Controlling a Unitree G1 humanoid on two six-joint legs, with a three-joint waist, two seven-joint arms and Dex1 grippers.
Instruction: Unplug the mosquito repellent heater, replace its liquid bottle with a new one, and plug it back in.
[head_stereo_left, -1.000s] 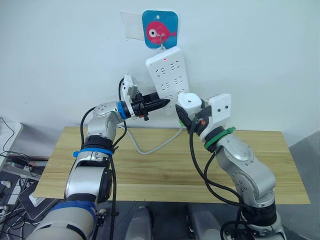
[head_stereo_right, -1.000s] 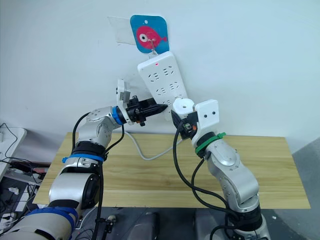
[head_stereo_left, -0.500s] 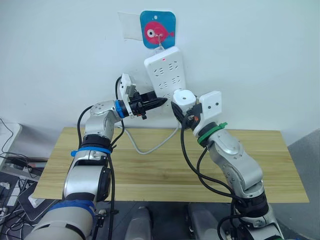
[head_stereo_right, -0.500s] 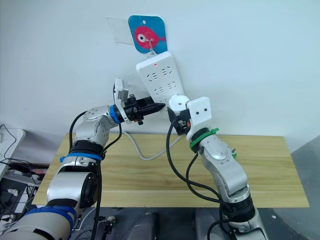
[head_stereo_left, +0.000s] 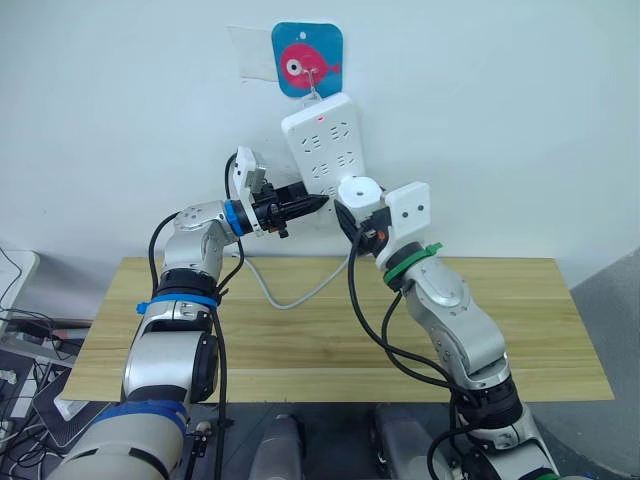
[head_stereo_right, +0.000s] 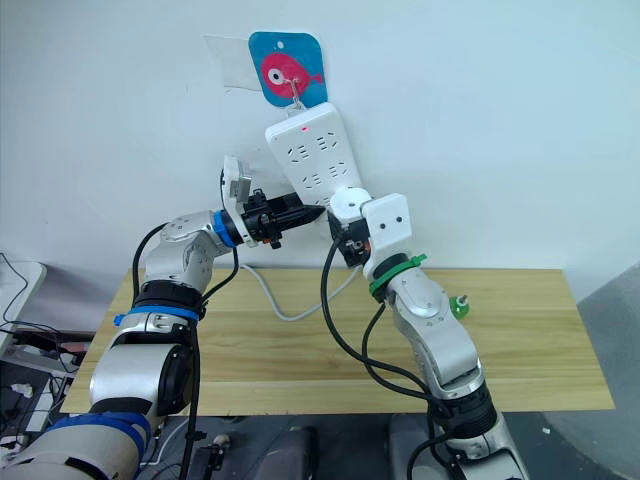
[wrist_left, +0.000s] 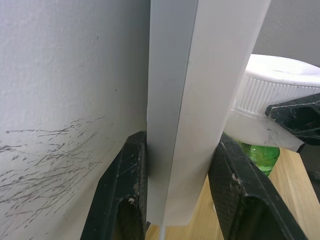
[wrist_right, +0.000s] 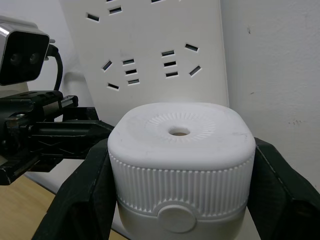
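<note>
Both sets of fingers grip: my left fingers (wrist_left: 235, 195) pinch the power strip (head_stereo_left: 322, 145), my right fingers (wrist_right: 85, 190) clamp the mosquito repellent heater (wrist_right: 179, 155).

A white power strip (head_stereo_left: 325, 148) hangs tilted on the wall, just below a blue fish hook (head_stereo_left: 308, 59); its cable (head_stereo_left: 290, 297) trails onto the wooden surface (head_stereo_left: 300, 340) beneath.

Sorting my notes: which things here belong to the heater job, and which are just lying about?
Job: mosquito repellent heater, green bottle under it, loose green bottle on the table, power strip.
Lying about: fish wall hook, floor cables.
</note>
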